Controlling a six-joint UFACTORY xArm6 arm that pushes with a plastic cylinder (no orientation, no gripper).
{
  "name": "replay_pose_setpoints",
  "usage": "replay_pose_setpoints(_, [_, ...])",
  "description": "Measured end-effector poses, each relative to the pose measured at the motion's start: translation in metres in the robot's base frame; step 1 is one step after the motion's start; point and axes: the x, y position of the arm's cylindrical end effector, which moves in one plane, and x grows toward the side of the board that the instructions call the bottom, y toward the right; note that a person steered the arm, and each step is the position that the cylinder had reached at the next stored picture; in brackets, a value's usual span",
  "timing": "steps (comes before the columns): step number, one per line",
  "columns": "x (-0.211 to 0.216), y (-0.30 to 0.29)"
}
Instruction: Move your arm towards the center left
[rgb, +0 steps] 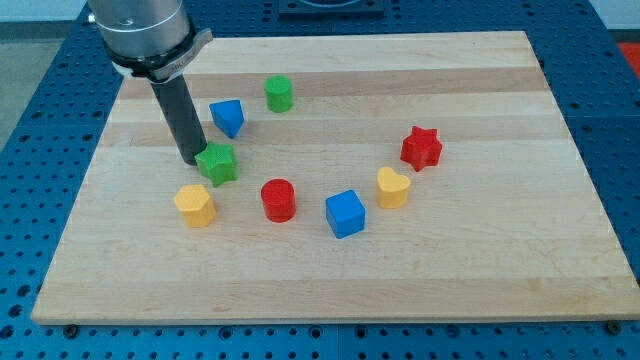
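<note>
My tip (192, 160) rests on the wooden board (480, 270) in its left half. It touches the left side of a green star block (218, 163). A blue block (228, 117) sits just above and to the right of the tip. A yellow block (194, 205) lies below the tip. A green cylinder (279, 93) stands further toward the view's top.
A red cylinder (279, 199), a blue cube (345, 213), a yellow heart-like block (393, 187) and a red star (421, 148) form an arc across the board's middle and right. The board lies on a blue perforated table (40, 150).
</note>
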Motion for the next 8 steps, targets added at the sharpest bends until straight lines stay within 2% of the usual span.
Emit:
replay_pose_setpoints(2, [-0.004, -0.009])
replay_pose_setpoints(3, [-0.027, -0.033])
replay_pose_setpoints(4, [-0.071, -0.036])
replay_pose_setpoints(5, [-0.081, -0.036])
replay_pose_setpoints(7, [-0.08, -0.059])
replay_pose_setpoints(8, [-0.049, -0.098])
